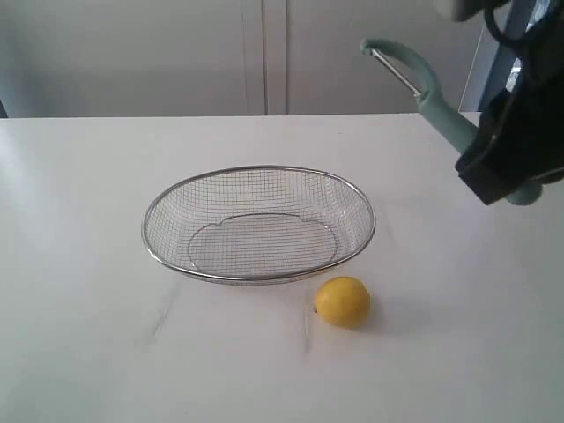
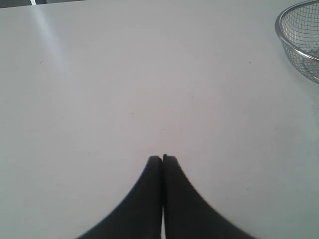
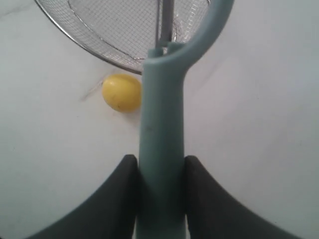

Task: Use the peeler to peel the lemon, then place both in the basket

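Note:
The yellow lemon (image 1: 342, 301) (image 3: 121, 92) lies on the white table just in front of the wire basket (image 1: 167, 201) (image 3: 104, 52) (image 2: 285, 35), which has nothing in it. My right gripper (image 1: 507, 167) (image 3: 160, 162) hangs high at the right, shut on the thick handle of the pale teal peeler (image 1: 414, 81) (image 3: 162, 124). The peeler's hooked head with its metal blade points up and left, above the basket's right end. My left gripper (image 2: 162, 158) is shut on nothing, over bare table, and is outside the exterior view.
The white table (image 1: 79, 176) stretches wide on all sides of the basket. A pale wall with panel seams (image 1: 264, 53) stands behind the far edge.

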